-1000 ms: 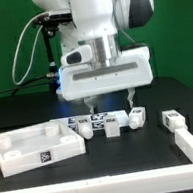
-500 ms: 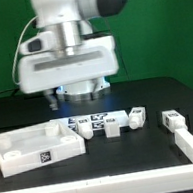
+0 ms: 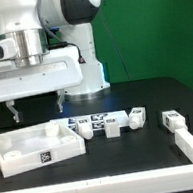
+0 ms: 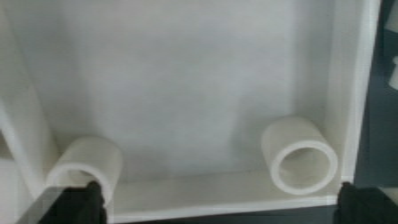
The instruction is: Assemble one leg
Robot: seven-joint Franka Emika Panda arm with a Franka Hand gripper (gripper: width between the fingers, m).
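Observation:
Several short white legs with square tags lie in a row on the black table: one [image 3: 87, 128], another [image 3: 111, 129], a third [image 3: 136, 116], and one apart [image 3: 172, 120] toward the exterior view's right. My gripper [image 3: 38, 108] hangs open and empty above the large white panel [image 3: 32, 150], to the exterior view's left of the legs. In the wrist view the gripper [image 4: 217, 206] has its dark fingertips [image 4: 71, 204] wide apart over the panel's inside [image 4: 178, 90], where two round white sockets show, one [image 4: 299, 156] and another [image 4: 86, 166]. Parts of legs show at the wrist view's right edge.
The marker board [image 3: 94, 116] lies just behind the row of legs. A long white L-shaped bar [image 3: 147, 173] runs along the table's front and up the exterior view's right side. The robot's base [image 3: 81, 77] stands behind the parts.
The arm has swung toward the exterior view's left, from above the row of legs to above the large white panel. The gripper stays open and empty. The parts have not moved.

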